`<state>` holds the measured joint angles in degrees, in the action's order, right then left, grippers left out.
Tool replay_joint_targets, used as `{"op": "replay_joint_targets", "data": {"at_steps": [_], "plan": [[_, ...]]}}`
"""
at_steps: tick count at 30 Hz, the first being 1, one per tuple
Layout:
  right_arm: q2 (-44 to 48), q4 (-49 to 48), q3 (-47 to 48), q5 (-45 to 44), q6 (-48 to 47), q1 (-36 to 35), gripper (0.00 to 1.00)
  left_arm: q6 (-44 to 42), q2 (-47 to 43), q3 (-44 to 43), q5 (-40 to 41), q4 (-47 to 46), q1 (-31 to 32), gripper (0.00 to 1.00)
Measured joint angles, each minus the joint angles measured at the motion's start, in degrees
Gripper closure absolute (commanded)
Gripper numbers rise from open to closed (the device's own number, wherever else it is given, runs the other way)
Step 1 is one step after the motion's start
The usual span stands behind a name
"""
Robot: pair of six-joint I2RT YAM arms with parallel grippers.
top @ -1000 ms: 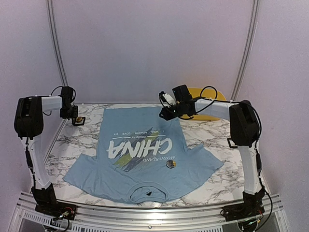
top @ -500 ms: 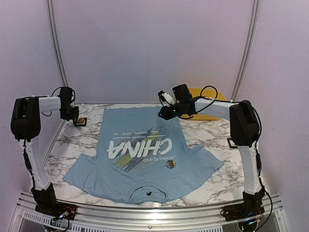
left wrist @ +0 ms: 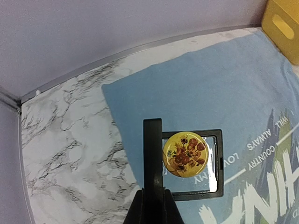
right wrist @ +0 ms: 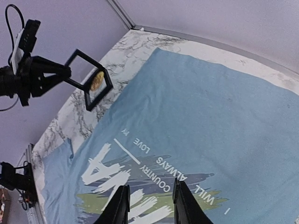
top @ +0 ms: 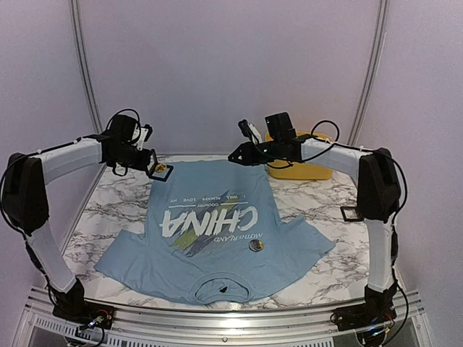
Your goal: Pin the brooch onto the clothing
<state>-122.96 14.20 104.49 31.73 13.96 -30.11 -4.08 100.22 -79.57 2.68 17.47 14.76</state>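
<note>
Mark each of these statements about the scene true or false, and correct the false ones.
1. The left gripper is clamped on a black frame with a round yellow brooch inside. True.
2. The right gripper grips the T-shirt. False: its jaws are apart above the shirt, with nothing between them.
3. A round badge lies on the T-shirt near the CHINA lettering. True.
4. The yellow bin stands at the left of the table. False: it stands at the far right, behind the right arm.
5. The black frame lies flat on the marble. False: it is held in the air over the shirt's far left corner.
</note>
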Motion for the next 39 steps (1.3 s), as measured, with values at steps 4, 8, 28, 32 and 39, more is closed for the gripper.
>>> {"op": "replay_joint_targets", "data": {"at_steps": [4, 8, 28, 32, 39], "plan": [[3.74, -1.79, -3.69, 4.02, 3.17, 0.02, 0.69, -3.19, -1.22, -0.13, -0.92, 2.23, 7.21, 1.00], [6.80, -3.45, -9.88, 7.39, 5.81, 0.02, 0.69, -6.60, -1.22, -0.76, -1.03, 5.11, 14.01, 1.00], [18.71, -18.58, -41.07, 1.81, 8.28, -2.89, 0.50, -6.93, 9.49, -11.02, 4.76, 7.65, 31.65, 1.00], [24.76, -29.20, -50.64, -7.61, 1.51, -7.80, 0.38, -4.66, 9.64, -12.17, 5.14, 7.69, 31.74, 1.00], [24.06, -46.82, -56.52, -18.69, -10.75, -14.53, 0.33, -2.89, 9.64, -12.50, 5.07, 7.72, 31.76, 1.00]]}}
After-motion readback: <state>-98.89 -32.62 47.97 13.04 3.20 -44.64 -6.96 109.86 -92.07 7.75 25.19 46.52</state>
